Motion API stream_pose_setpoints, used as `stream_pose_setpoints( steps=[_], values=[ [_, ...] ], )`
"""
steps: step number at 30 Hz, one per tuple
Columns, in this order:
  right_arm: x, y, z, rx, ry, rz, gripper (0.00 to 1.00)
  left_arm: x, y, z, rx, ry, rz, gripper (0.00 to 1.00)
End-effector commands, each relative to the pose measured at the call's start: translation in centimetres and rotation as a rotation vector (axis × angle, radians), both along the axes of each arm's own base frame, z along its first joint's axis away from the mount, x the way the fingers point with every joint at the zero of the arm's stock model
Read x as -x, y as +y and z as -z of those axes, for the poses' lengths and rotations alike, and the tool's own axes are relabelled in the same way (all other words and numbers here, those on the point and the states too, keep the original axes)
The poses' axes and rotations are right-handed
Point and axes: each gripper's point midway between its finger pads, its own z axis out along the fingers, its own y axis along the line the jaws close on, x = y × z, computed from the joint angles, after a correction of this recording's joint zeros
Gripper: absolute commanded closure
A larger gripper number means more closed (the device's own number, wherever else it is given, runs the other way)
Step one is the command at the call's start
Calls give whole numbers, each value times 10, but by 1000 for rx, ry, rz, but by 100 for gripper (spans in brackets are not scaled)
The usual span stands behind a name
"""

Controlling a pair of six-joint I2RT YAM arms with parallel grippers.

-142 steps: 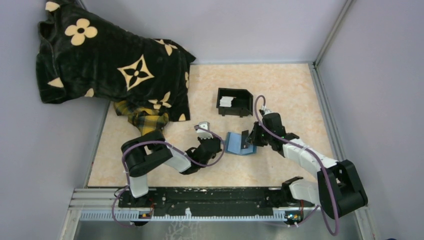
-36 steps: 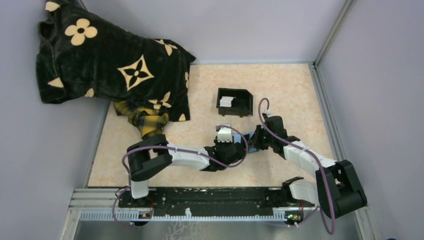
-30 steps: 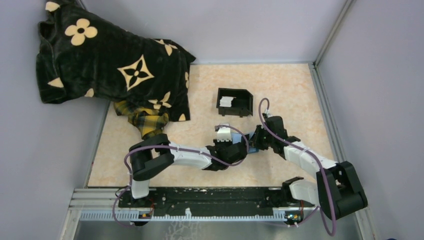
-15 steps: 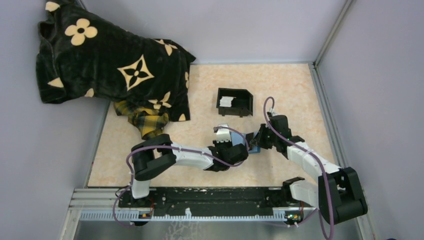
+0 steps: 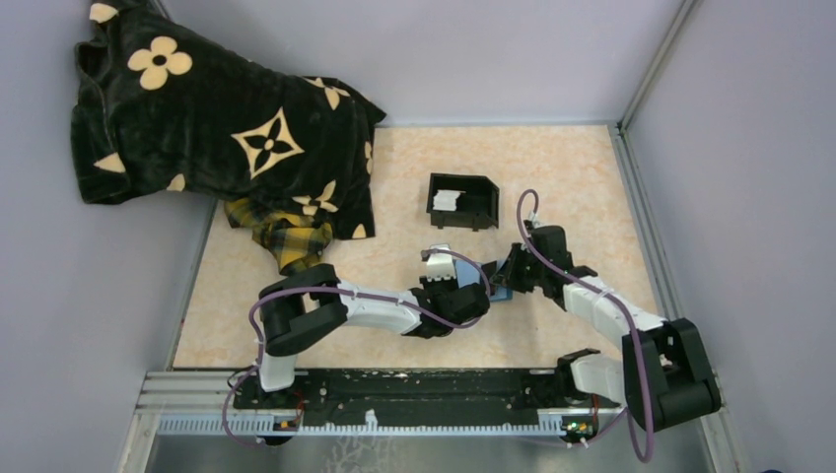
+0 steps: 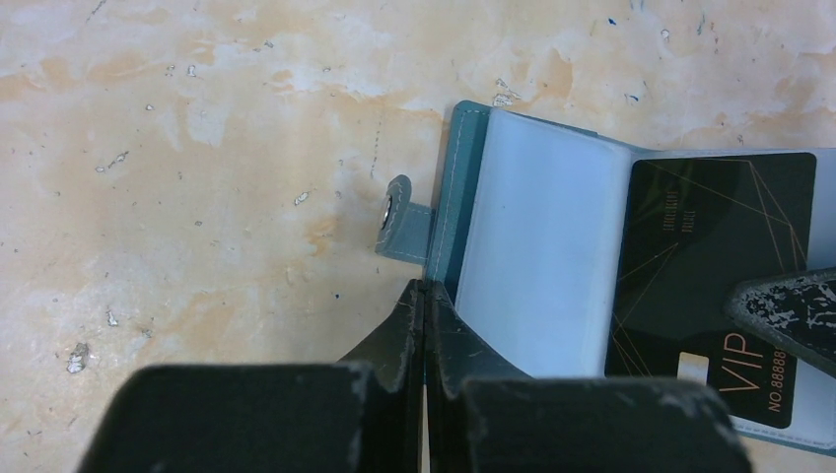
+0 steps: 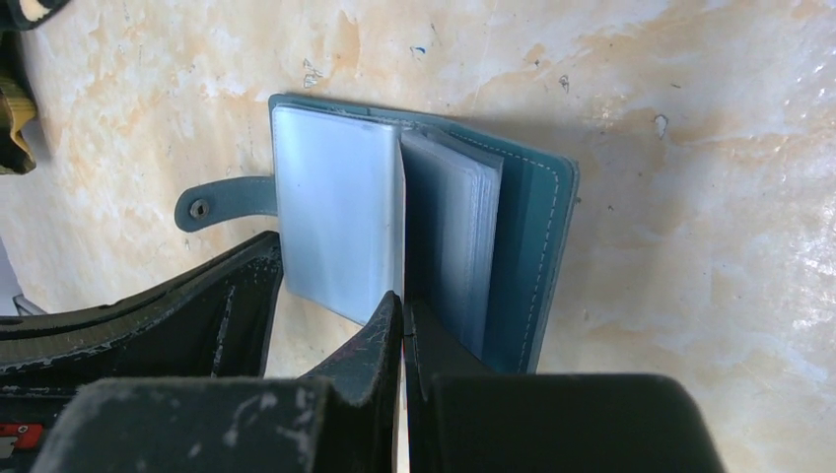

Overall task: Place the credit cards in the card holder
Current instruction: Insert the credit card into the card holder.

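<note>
The blue card holder [image 6: 532, 246] lies open on the table, its snap tab [image 6: 394, 217] pointing left. My left gripper [image 6: 426, 286] is shut on the left edge of its cover. My right gripper [image 7: 404, 301] is shut on one clear leaf of the card holder [image 7: 522, 227] and holds that leaf upright. A black card marked VIP [image 6: 710, 246] shows on that leaf, with a right finger [image 6: 789, 305] over it. In the top view both grippers meet over the card holder [image 5: 501, 292]. Pale credit cards [image 5: 447, 200] lie in the black box.
The black open-topped box [image 5: 463, 222] stands behind the card holder. A black flowered blanket [image 5: 227, 128] covers the far left corner, with a yellow plaid cloth [image 5: 281, 241] poking out under it. Metal rails edge the table on the right.
The left arm reached across to the card holder and its gripper closed on the cover's left edge. The right gripper stayed shut on the leaf and drew slightly to the right.
</note>
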Motion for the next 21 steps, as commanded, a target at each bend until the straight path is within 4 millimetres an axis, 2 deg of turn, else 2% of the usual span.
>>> stream_pose_setpoints(
  steps=[1, 12, 21],
  values=[
    [-12, 4, -6, -31, -40, 1, 100, 21, 33, 52, -157, 131, 21, 100],
    [-3, 1, 19, -30, 16, 5, 100, 24, 36, 58, -160, 148, 21, 100],
    [4, -2, 31, -13, 38, 7, 100, 26, 38, 61, -163, 157, 19, 100]
  ],
)
